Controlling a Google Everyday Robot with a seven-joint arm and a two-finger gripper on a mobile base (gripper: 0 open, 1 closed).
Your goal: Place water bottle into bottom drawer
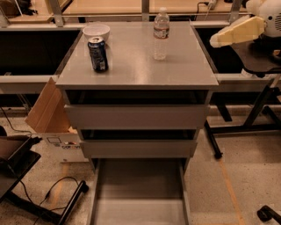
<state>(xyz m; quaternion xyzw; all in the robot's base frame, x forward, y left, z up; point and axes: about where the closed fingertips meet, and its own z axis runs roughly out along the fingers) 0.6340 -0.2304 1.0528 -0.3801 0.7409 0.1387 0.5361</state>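
The cream pincer (217, 40) hovers at the far right, tip pointing left, sloping down from the white arm (268, 12).

Warm, dim overhead light leaves a soft sheen on the cabinet top (136, 70) and pale highlights on the water bottle (161, 33). Deep shadow fills the gaps above the upper drawers (136, 116). The gripper (216, 41), at upper right, is brightly lit.
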